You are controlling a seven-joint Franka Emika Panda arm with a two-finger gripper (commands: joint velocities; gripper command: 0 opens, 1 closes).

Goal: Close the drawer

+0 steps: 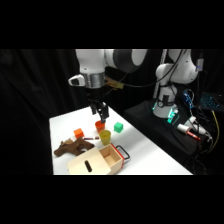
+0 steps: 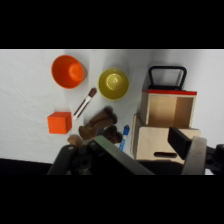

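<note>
Drawer (image 1: 112, 156) (image 2: 167, 107): pulled out of the pale cabinet (image 1: 90, 164) (image 2: 160, 142), red-edged front and dark loop handle (image 2: 167, 75) facing away from it. Pincer (image 1: 101, 116): hangs above the table (image 1: 150, 155), well apart from the drawer, beyond the yellow cup (image 1: 104, 136) (image 2: 113, 83); fingers spread, grasping nothing. Table: white; plush toy (image 1: 72, 146) (image 2: 100, 125), orange cup (image 2: 68, 71), orange block (image 1: 78, 133) (image 2: 59, 122), green block (image 1: 118, 127) near the orange cup. Room: dark drapes.

The drawer (image 2: 167, 107) juts open from the cabinet (image 2: 162, 142), with the cup (image 2: 113, 83) beside it.
</note>
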